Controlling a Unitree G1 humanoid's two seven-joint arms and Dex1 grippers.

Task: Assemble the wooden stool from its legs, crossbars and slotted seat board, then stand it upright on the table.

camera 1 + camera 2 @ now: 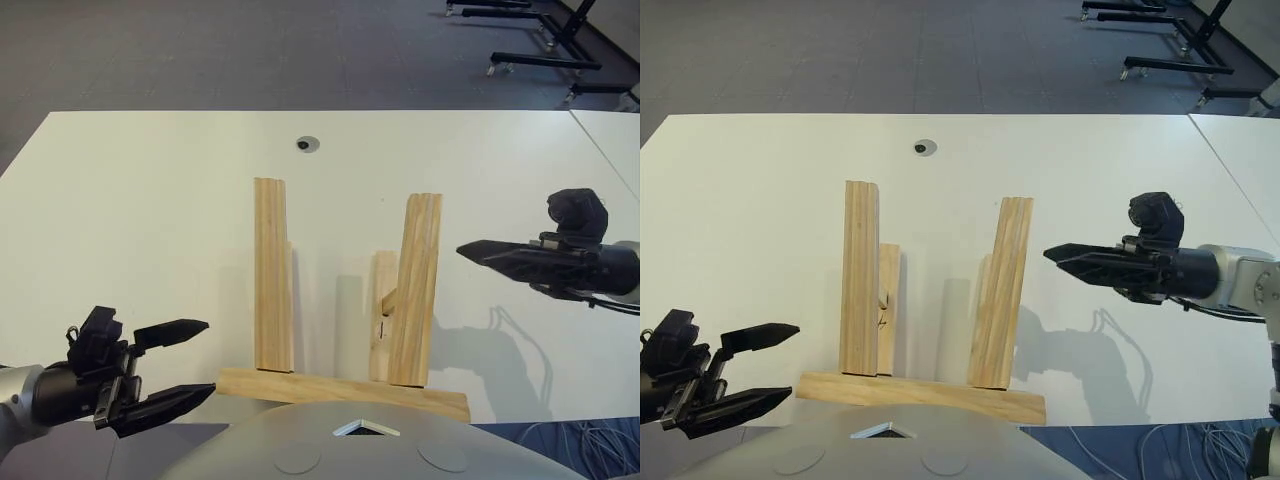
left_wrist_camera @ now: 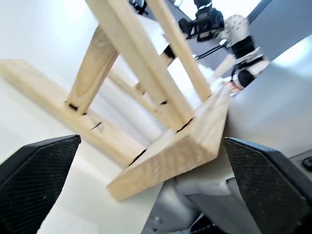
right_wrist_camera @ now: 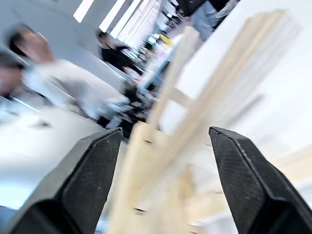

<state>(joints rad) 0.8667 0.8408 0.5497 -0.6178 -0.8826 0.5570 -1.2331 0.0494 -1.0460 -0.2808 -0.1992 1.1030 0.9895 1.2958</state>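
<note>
Jaws wide, empty, beside stool [image 1: 340,390].

Bright, even light from above washes the white table [image 1: 130,220] close to glare. The stool [image 1: 272,280] throws soft grey shadows just left of each leg. The right gripper [image 1: 1050,255] casts a fainter shadow further right of the stool. In the right wrist view the stool is smeared by blur; in the left wrist view it is soft, with glare behind it.
</note>
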